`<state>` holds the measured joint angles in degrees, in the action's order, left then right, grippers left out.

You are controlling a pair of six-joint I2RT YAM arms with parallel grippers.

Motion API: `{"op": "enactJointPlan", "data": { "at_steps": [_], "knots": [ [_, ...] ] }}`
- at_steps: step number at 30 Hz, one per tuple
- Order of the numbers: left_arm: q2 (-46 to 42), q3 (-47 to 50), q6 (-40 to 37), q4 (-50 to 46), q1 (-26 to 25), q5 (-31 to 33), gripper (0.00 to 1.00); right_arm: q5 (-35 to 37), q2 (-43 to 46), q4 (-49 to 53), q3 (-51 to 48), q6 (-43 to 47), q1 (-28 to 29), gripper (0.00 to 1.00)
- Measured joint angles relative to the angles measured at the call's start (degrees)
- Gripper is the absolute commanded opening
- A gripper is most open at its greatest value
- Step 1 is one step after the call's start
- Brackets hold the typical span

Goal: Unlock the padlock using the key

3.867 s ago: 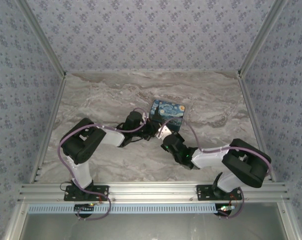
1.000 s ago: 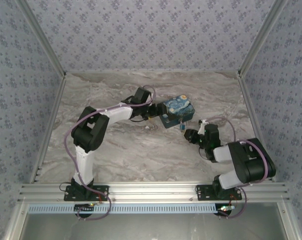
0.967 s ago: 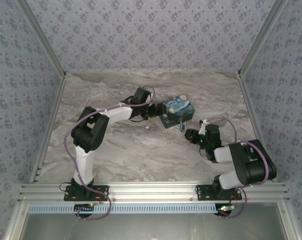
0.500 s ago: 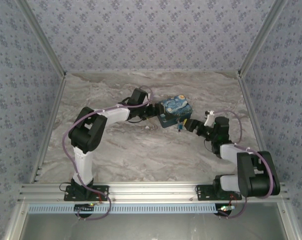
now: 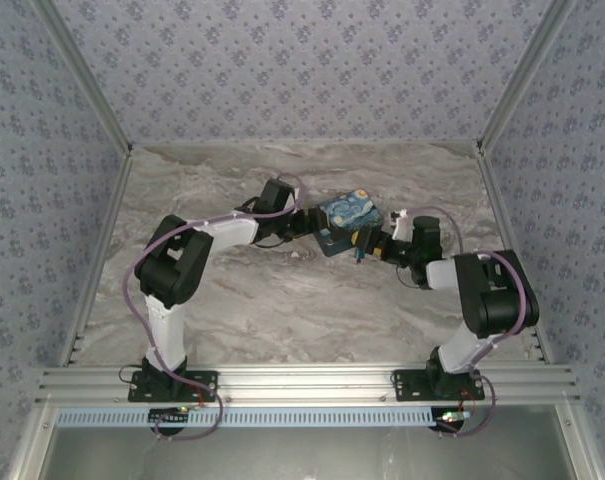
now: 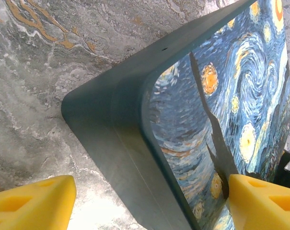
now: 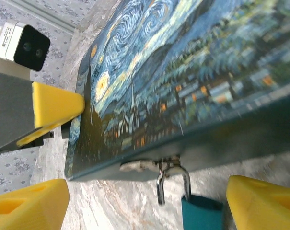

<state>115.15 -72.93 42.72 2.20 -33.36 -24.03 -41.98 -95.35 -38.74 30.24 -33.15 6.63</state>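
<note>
The teal padlock (image 7: 202, 213) hangs by its metal shackle (image 7: 172, 184) from the hasp on the front wall of the starry-night box (image 7: 192, 62). One shackle leg ends free, outside the body. My right gripper (image 7: 145, 207) is open, with a yellow finger on each side of the padlock and neither touching it. From above, the padlock (image 5: 359, 251) is a blue speck between the box (image 5: 345, 220) and the right gripper (image 5: 374, 246). My left gripper (image 6: 152, 203) is open and straddles the box's far corner (image 6: 111, 115); from above, the left gripper (image 5: 307, 228) sits at the box's left side. The key is hidden.
The box lies on a marble table (image 5: 282, 300) inside patterned walls with metal corner posts (image 5: 507, 90). The left arm's yellow finger (image 7: 56, 103) and wrist camera (image 7: 20, 45) sit just behind the box's far edge. Both arms reach in toward the middle.
The right arm swung from the front right up to the box, and its gripper opened beside the padlock. The left gripper stayed at the box, which shifted slightly.
</note>
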Motion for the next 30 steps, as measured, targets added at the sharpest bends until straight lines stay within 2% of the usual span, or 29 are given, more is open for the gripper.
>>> {"op": "enactJointPlan", "data": {
  "at_steps": [6, 21, 30],
  "knots": [
    [0.0, 0.0, 0.0, 0.0, 0.0, 0.0, 0.81, -0.5, -4.8, -1.4, 2.4, 0.4, 1.2, 0.84],
    [0.0, 0.0, 0.0, 0.0, 0.3, 0.0, 0.8, -1.6, -5.5, -0.4, 3.2, 2.1, 4.5, 0.75],
    [0.0, 0.0, 0.0, 0.0, 0.3, 0.0, 0.8, -1.5, -5.0, -0.6, 2.4, 2.5, 4.0, 0.63]
  ]
}}
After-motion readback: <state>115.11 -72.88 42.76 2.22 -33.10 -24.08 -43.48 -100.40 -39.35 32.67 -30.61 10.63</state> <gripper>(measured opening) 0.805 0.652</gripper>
